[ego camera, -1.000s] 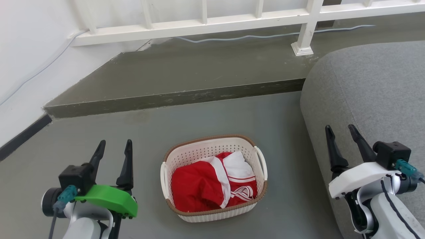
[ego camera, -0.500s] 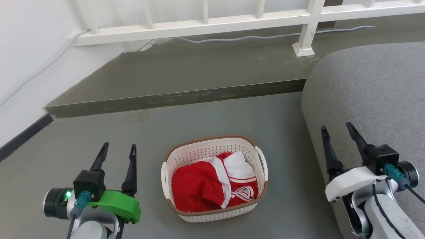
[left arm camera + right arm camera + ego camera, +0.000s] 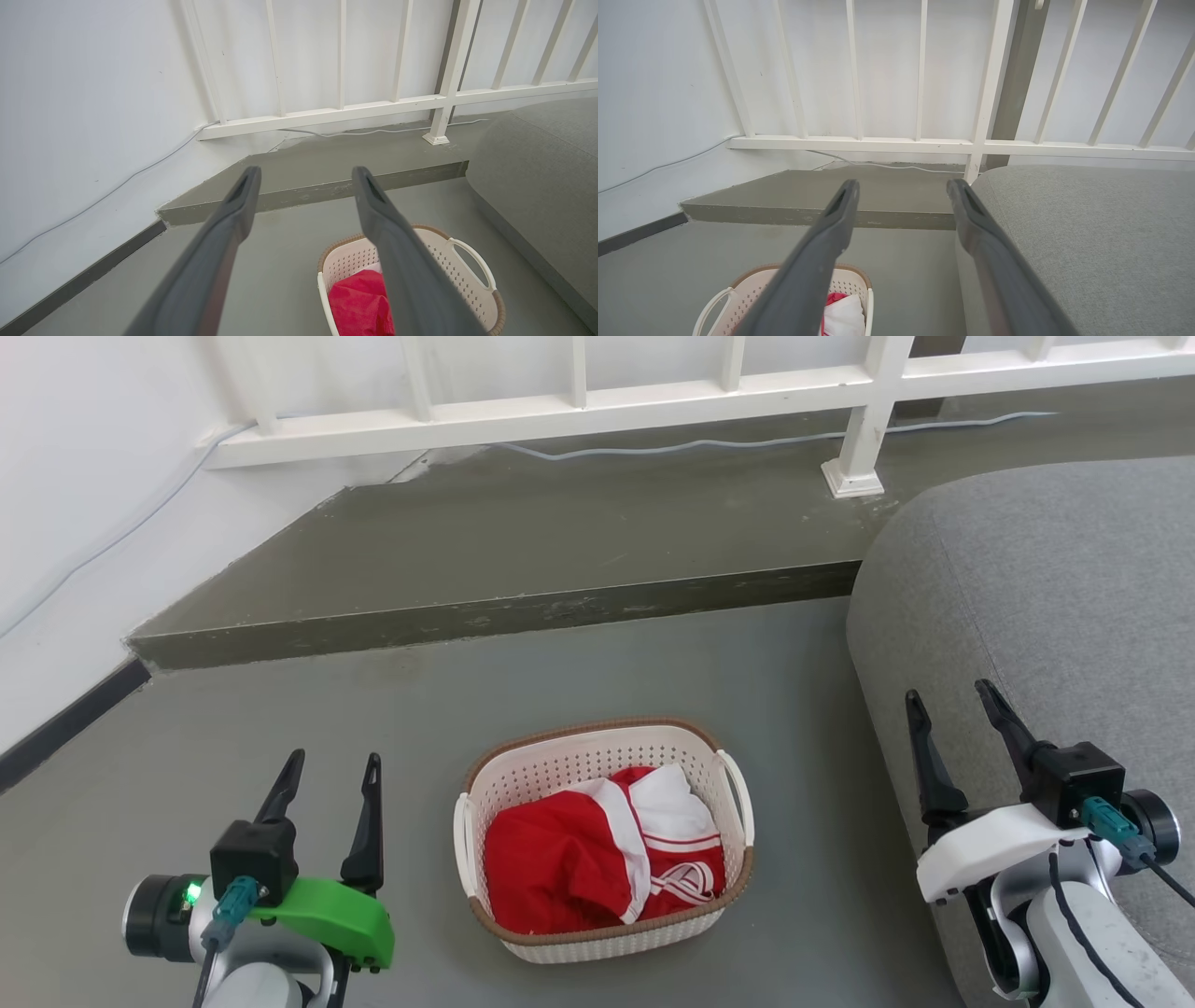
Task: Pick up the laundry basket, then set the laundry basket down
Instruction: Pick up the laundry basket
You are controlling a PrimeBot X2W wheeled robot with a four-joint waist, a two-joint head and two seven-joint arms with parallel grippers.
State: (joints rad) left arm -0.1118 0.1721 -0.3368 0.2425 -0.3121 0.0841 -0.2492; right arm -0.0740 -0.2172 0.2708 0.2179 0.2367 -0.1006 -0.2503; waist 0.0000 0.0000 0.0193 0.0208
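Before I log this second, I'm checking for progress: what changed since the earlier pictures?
The left claw sank slightly toward the head view's bottom and its wrist rolled; the right claw edged left, wrist rolling too. Both stay open, holding nothing. The laundry basket stayed put, untouched.

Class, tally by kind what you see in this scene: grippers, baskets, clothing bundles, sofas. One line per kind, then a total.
Grippers: 2, the left gripper and the right gripper
Laundry basket: 1
Red-and-white clothing bundle: 1
Grey sofa: 1
Total: 5
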